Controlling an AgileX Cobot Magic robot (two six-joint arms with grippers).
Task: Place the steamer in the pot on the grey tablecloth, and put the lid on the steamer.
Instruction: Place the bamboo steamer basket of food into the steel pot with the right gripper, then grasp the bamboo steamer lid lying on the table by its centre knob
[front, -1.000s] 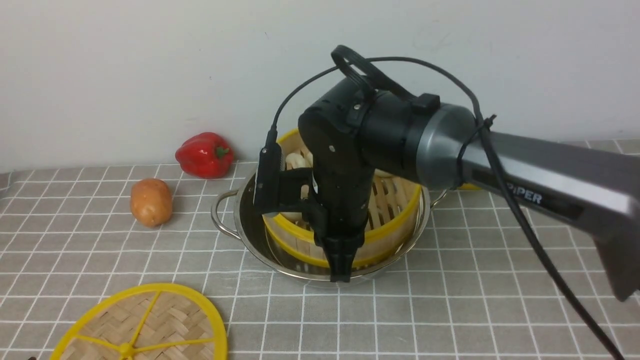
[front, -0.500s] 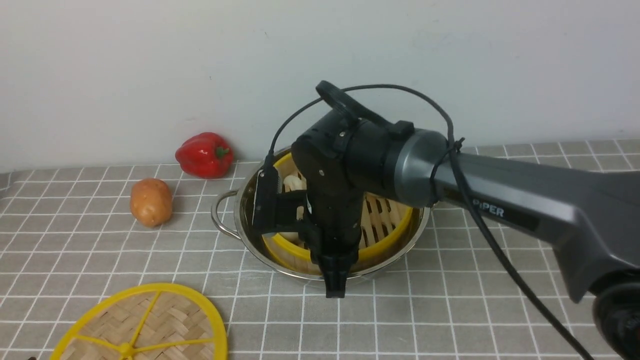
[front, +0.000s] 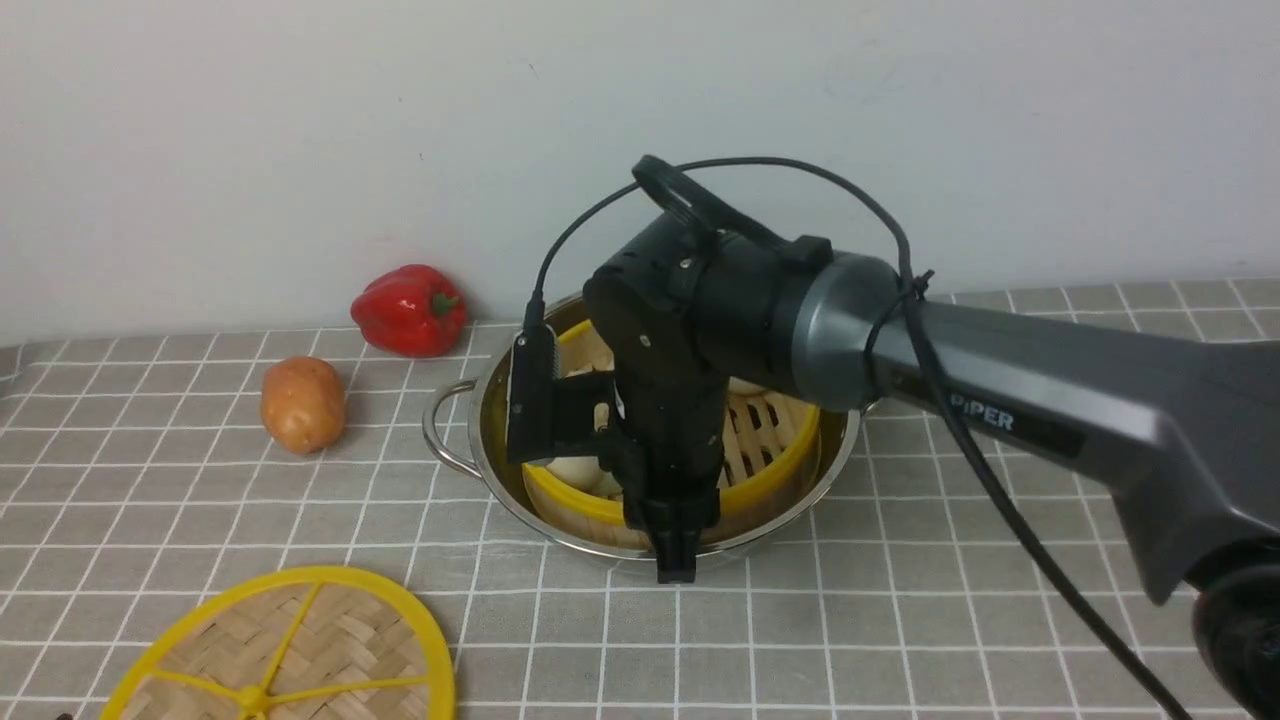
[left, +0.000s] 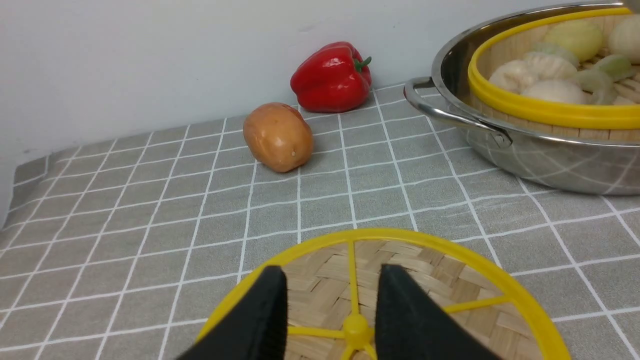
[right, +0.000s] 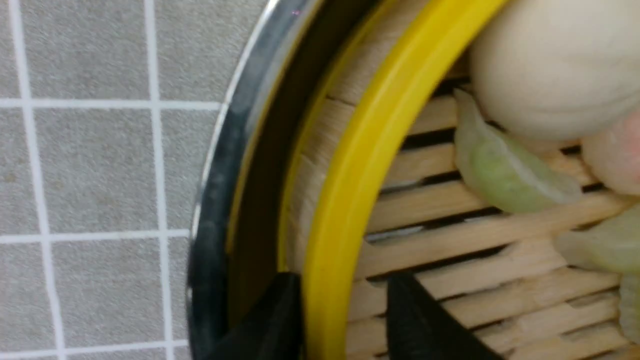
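Right tool (right: 344, 280): I read its jaws as parted, astride the yellow rim of the steamer (front: 765, 435), which sits inside the pot (front: 487, 425) on the grey tablecloth (front: 900, 620). Left tool (left: 332, 270): spread, empty, above the lid (left: 425, 280) lying flat on the cloth.

The shiny two-handled pot (front: 782, 524) stands upright on the grey tablecloth (front: 900, 620) with its white grid. Inside the pot sits the yellow-rimmed bamboo steamer (front: 765, 440), level and uncovered, holding pale dumplings. The woven, yellow-spoked lid (front: 290, 650) lies flat, apart from the pot, towards the robot's left.
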